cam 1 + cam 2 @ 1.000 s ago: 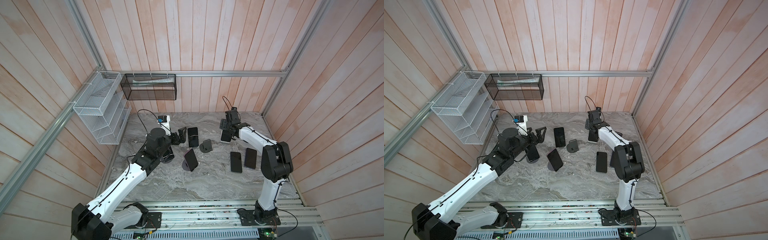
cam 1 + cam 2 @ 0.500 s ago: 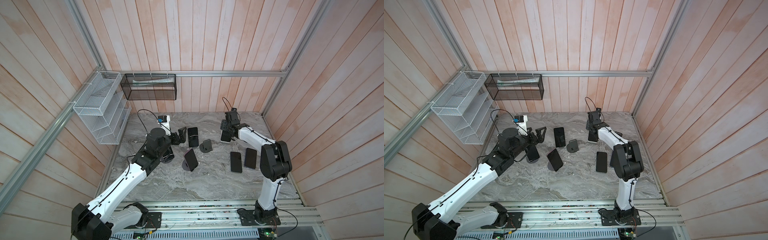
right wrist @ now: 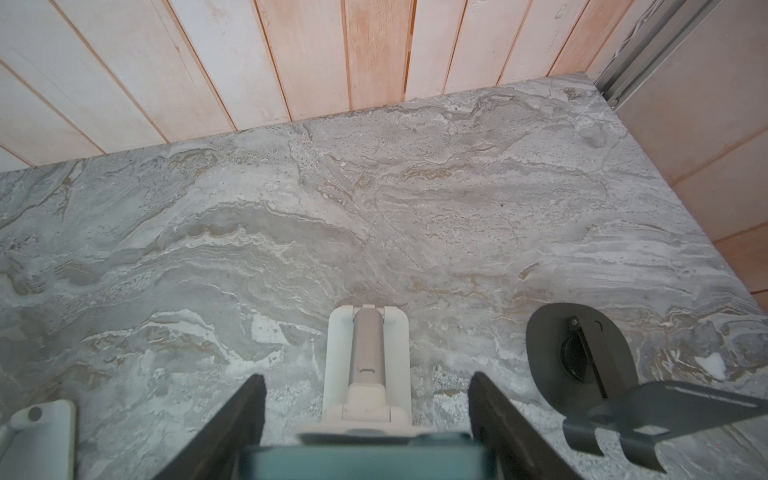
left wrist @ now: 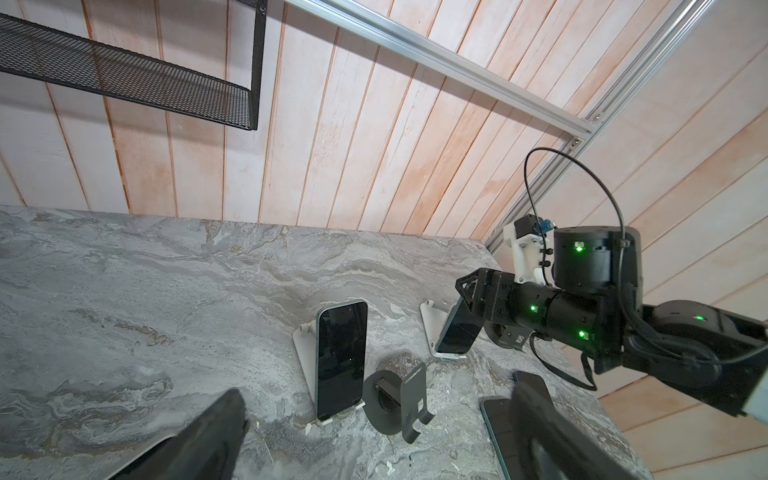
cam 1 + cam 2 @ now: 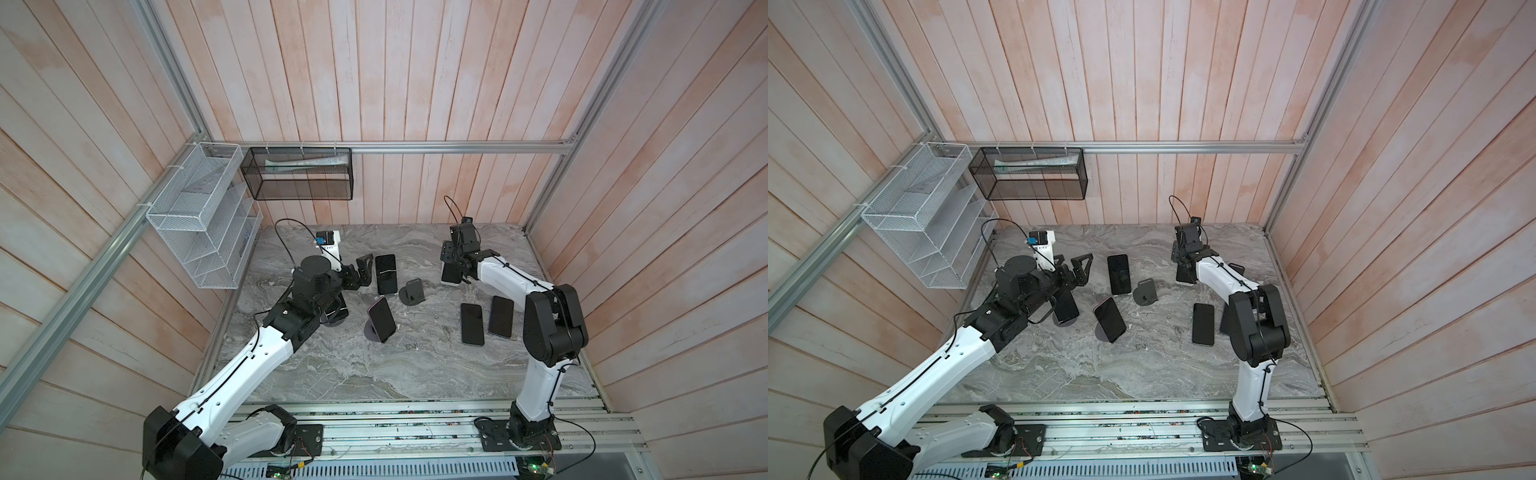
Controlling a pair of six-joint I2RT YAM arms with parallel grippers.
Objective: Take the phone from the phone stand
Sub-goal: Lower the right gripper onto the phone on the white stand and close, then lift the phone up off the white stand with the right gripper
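A dark phone (image 5: 449, 273) (image 4: 457, 332) leans on a white phone stand (image 4: 430, 320) (image 3: 365, 353) at the back right of the marble table. My right gripper (image 5: 453, 266) (image 3: 368, 376) comes down over it, and its fingers press both side edges of the phone's teal top (image 3: 365, 457), which fills the gap. The phone's foot still rests on the stand's lip. My left gripper (image 5: 360, 272) (image 4: 374, 432) hangs wide open and holds nothing, just left of another phone (image 5: 386, 273) (image 4: 340, 357) on a white stand.
An empty black round stand (image 5: 412, 292) (image 3: 577, 353) sits between the two white stands. A pink-edged phone (image 5: 382, 319) leans on a black stand; another (image 5: 1065, 307) sits under my left arm. Two phones (image 5: 472, 324) (image 5: 501, 316) lie flat at right. Wire rack (image 5: 199, 224) and mesh basket (image 5: 299, 174) hang on the walls.
The right gripper's fingers have narrowed onto the phone's sides. Both arms have otherwise stayed almost where they were.
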